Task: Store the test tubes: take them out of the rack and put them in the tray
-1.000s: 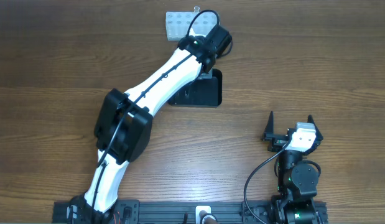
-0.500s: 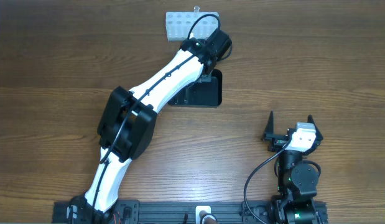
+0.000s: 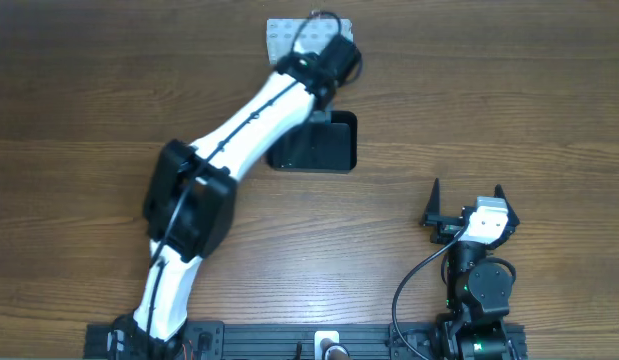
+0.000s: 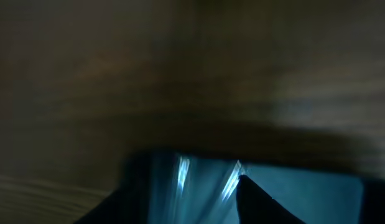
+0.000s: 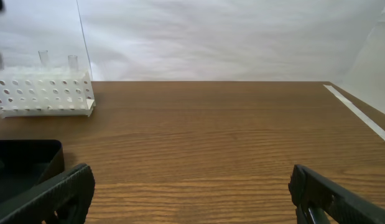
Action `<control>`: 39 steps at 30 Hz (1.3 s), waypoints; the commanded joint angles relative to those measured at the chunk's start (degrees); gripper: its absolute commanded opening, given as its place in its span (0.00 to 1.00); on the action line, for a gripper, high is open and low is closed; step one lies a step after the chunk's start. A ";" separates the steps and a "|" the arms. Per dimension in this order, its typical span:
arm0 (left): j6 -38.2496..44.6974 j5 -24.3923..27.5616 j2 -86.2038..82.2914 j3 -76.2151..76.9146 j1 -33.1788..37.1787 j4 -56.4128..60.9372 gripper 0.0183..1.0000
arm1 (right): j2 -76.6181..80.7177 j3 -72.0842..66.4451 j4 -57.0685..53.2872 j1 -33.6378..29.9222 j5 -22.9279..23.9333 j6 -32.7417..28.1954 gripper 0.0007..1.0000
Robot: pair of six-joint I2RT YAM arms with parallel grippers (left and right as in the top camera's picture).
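The white test tube rack (image 3: 285, 37) stands at the far edge of the table, and in the right wrist view the rack (image 5: 44, 93) holds two upright clear tubes (image 5: 43, 57). The black tray (image 3: 327, 146) lies just in front of it. My left gripper (image 3: 334, 58) is at the rack's right end, above the tray's far side. The left wrist view is dark and blurred; it shows the tray's (image 4: 292, 193) inside with two bright streaks (image 4: 181, 174) that I cannot identify. My right gripper (image 3: 467, 205) rests open near its base, holding nothing.
Bare wooden table surrounds the rack and tray. A pale backdrop (image 5: 229, 37) rises behind the table's far edge. A white tape line (image 5: 357, 112) runs along the table's right side.
The left arm has swung a little left and farther up the table, from the tray's far edge toward the rack. The right arm has not moved.
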 commanded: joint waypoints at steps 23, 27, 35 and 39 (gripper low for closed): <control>34.45 15.74 -54.80 -44.22 27.61 48.46 0.98 | -0.42 -0.33 -0.17 -0.48 -0.26 -0.26 0.99; 36.72 15.85 -66.20 -59.30 27.93 56.92 0.98 | -0.42 -0.33 -0.17 -0.48 -0.26 -0.26 0.99; 36.94 16.31 -91.30 -84.70 27.96 62.07 1.00 | -0.42 -0.33 -0.17 -0.48 -0.26 -0.28 0.99; 36.92 16.96 -102.31 -94.33 27.96 64.72 1.00 | -0.42 -0.33 -0.17 -0.48 -0.26 -0.28 0.99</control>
